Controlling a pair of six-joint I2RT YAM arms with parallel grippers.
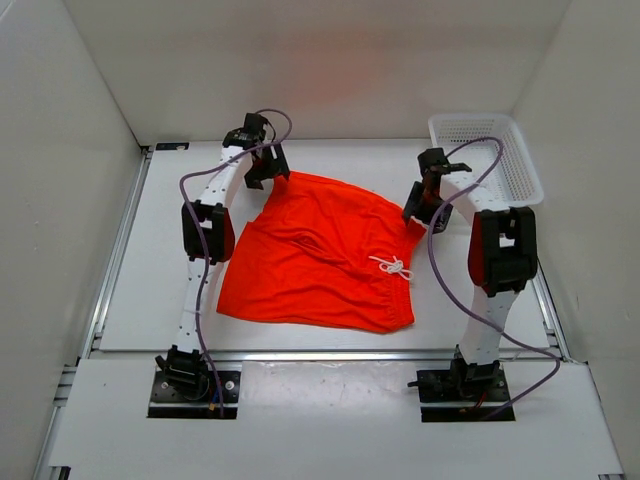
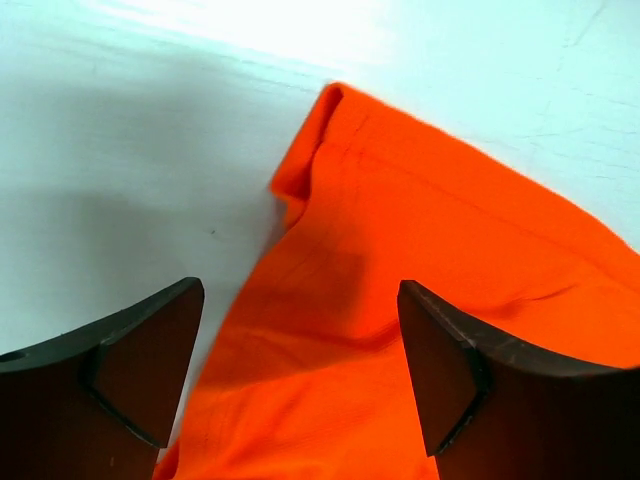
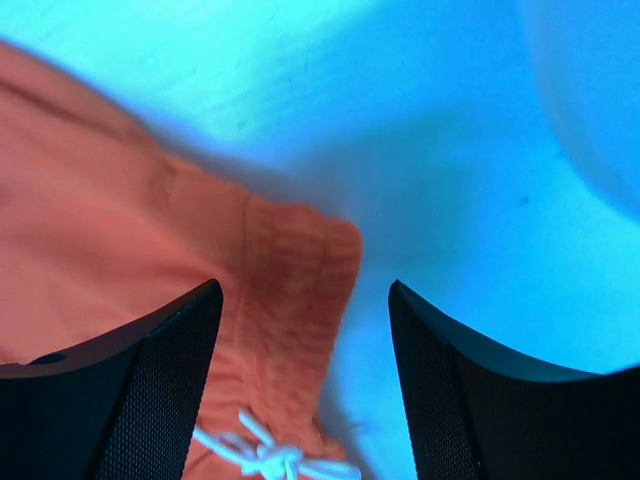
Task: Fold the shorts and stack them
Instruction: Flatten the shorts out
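On the table (image 1: 165, 270): the shorts (image 1: 320, 255) lie spread flat, white drawstring (image 1: 392, 266) toward the right.
Left gripper (image 2: 300, 295): released, fingers wide over the far left corner.
Right gripper (image 3: 305, 295): released, poised above the waistband corner.

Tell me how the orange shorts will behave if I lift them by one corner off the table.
Probably floppy: the shorts lie flat with soft creases, so a lifted corner should drape and drag the rest. The gathered waistband looks thicker, so it may give a firmer pinch; the loose drawstring could dangle or snag.
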